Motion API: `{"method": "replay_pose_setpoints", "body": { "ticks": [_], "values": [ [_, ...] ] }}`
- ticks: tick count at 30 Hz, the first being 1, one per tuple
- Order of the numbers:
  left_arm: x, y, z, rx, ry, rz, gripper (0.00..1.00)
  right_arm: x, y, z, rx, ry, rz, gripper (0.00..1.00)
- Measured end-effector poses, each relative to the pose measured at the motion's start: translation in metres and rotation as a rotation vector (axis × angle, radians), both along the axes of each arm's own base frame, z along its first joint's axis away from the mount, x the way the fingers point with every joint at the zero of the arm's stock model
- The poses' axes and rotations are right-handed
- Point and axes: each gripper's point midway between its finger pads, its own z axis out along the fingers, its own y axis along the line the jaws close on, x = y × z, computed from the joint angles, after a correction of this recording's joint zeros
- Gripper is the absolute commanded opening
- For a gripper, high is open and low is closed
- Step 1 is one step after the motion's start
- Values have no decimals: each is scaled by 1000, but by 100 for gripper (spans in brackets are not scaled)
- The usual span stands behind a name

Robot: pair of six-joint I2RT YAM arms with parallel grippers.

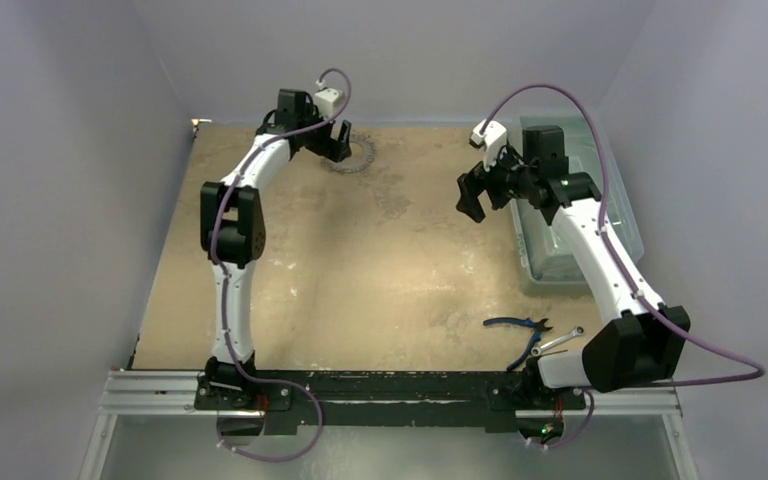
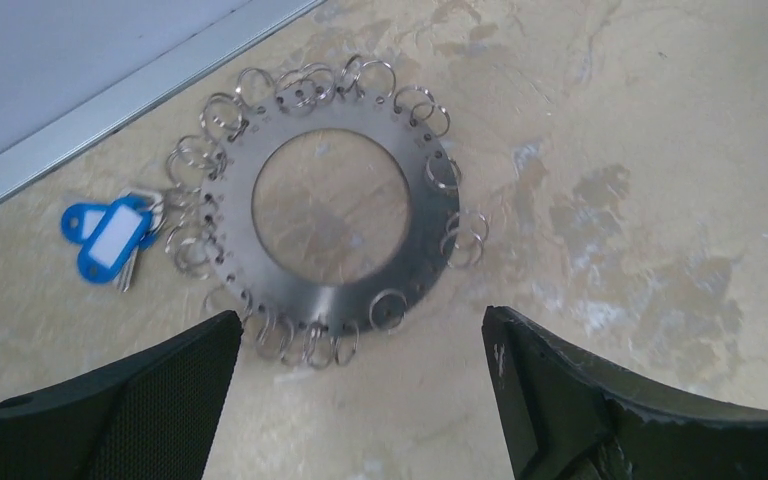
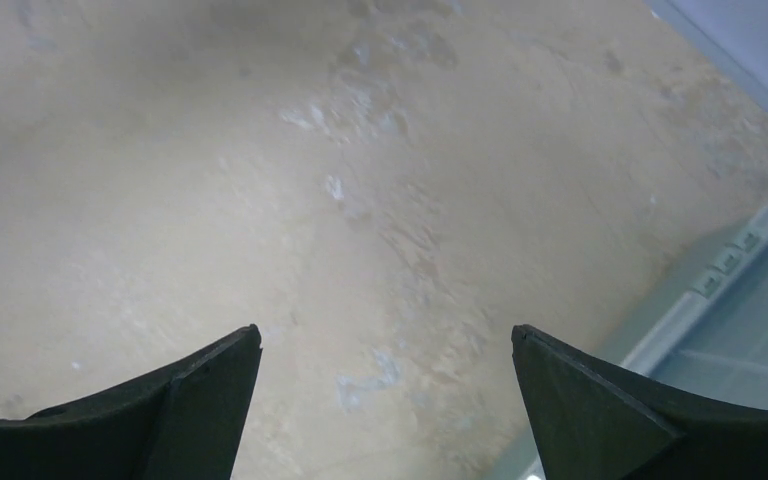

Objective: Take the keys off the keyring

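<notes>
A little left of the middle of the table, close to the back wall, lies the keyring: a flat, brushed grey metal disc with a large round hole cut through its middle, so that it reads as a broad washer. Small holes run around its outer edge, and thin wire split rings hang from them all the way round, some overlapping, giving it a fringed outline. It rests flat on the tabletop. Off its left side, hooked to that fringe, sit the keys: two bright blue plastic heads, one with a white label window, and slim silvery metal showing beneath them; how many there are I cannot tell.

The left gripper hangs just above the near edge of the keyring, its two black, finely textured fingers spread wide apart and holding nothing. From its wrist view the fingertips frame the near rim of the disc without touching it.

The right gripper is well apart, over bare table towards the right, its jaws also spread wide with nothing between them. Beside it on the right stands a clear plastic box with rounded corners. Near the right arm's base lie blue-handled pliers and a shiny silver wrench, close together. The tabletop is tan and mottled, with pale worn patches.
</notes>
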Motion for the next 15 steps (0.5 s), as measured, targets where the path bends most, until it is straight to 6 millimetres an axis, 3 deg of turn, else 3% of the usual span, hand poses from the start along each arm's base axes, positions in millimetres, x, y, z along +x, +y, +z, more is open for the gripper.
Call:
{"method": "replay_pose_setpoints", "body": {
  "ticks": [4, 10, 15],
  "values": [
    [16, -15, -29, -11, 19, -13, 88, -3, 15, 7, 99, -4, 23, 99],
    [24, -35, -79, -12, 75, -38, 84, -19, 19, -35, 132, 114, 6, 99],
    [18, -45, -87, 18, 70, -79, 77, -18, 23, -34, 157, 112, 18, 99]
  ]
}}
